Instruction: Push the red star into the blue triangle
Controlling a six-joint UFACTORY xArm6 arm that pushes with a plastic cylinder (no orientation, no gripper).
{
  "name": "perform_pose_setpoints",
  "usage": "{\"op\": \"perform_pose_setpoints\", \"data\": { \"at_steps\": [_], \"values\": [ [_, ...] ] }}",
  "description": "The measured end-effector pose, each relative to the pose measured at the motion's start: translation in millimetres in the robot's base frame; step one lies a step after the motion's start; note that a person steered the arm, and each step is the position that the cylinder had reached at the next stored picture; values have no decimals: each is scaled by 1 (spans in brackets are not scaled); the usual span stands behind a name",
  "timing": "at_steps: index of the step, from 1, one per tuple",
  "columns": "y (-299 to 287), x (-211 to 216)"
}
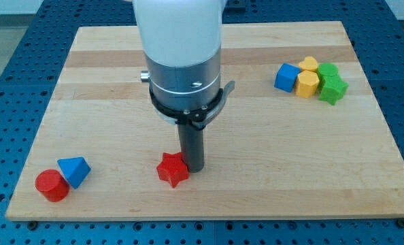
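Wooden board (pixel 256 136) on a blue perforated bench, seen from the front. No pincer is fitted, so nothing opens, closes or is held; the arm ends in a dark rod whose lower end, my tip (pixel 192 169), stands on the board just at the view's right of the red star (pixel 173 169), touching it or nearly so. Red star: a small, chunky, matte red block with blunt points, lying flat near the view's bottom edge, slightly left of centre. Blue triangle (pixel 74 170): a wedge-shaped block well apart to the view's left, touching the red cylinder (pixel 52 185) below and left of it. A cluster of a blue cube (pixel 287 76), two yellow blocks (pixel 308 82) and two green blocks (pixel 332 86) sits at the view's upper right, clear of the path. Judged step: a leftward push. It should go best with the tip kept behind the star's centre, since an off-centre contact on its points would likely spin it aside.
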State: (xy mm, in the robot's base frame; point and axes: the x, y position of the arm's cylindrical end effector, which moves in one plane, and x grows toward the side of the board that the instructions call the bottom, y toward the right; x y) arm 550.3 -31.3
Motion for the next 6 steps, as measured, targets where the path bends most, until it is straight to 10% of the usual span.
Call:
{"op": "perform_pose_setpoints", "data": {
  "at_steps": [6],
  "values": [
    [-28, 1]
  ]
}}
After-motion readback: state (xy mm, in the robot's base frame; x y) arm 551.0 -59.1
